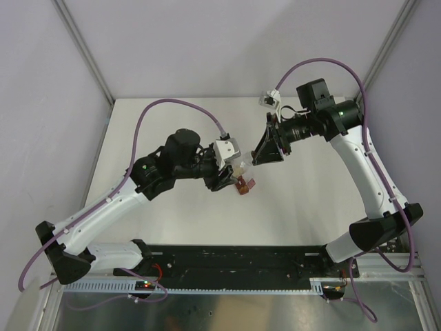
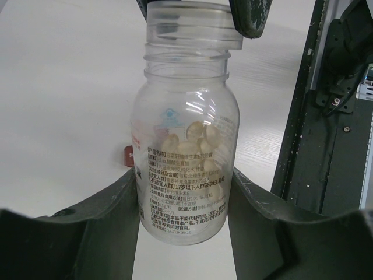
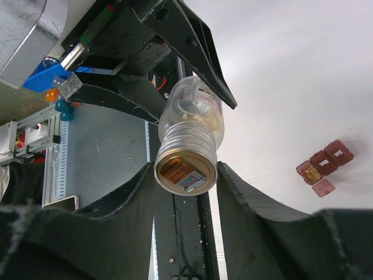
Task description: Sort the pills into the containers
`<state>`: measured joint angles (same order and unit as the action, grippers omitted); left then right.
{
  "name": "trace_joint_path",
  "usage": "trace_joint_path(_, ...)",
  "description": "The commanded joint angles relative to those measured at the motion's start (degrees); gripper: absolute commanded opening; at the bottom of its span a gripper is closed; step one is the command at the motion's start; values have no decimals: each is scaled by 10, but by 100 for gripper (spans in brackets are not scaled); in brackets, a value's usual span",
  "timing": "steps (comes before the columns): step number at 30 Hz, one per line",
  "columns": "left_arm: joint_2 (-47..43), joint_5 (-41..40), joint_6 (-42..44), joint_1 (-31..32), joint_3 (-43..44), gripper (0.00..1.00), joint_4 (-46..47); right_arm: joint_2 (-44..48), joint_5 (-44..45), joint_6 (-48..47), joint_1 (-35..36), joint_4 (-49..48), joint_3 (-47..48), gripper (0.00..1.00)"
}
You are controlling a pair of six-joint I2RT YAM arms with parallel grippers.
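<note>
A clear pill bottle [image 2: 183, 175] with a printed label is held above the table, my left gripper [image 2: 183, 204] shut on its lower body. Pale yellowish pills [image 2: 195, 143] lie inside it. My right gripper [image 3: 185, 175] is shut on the bottle's cap [image 3: 185, 169], a finger pressed to each side. In the top view both grippers meet at the bottle [image 1: 240, 167] at mid-table. The containers [image 3: 323, 164], a dark red strip of three square compartments, lie on the table below; one end compartment [image 3: 308, 172] is open and shows something yellowish-orange.
The white table [image 1: 172, 124] has grey walls at the back and sides. A black rail [image 1: 227, 255] with the arm bases runs along the near edge. A small white fitting [image 1: 269, 98] is on my right arm near the wrist. The containers [image 1: 244, 185] sit just under the left gripper.
</note>
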<state>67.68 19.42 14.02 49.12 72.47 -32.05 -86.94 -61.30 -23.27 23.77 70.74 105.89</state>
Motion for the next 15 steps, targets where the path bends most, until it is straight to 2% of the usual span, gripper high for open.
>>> trace_joint_path(1,-7,13,5,4,24,0,24,-6,0,-10,8,8,23,0)
trace_joint_path(15,2,22,6,14,29,0,24,-11,-12,-6,9,4,21,0)
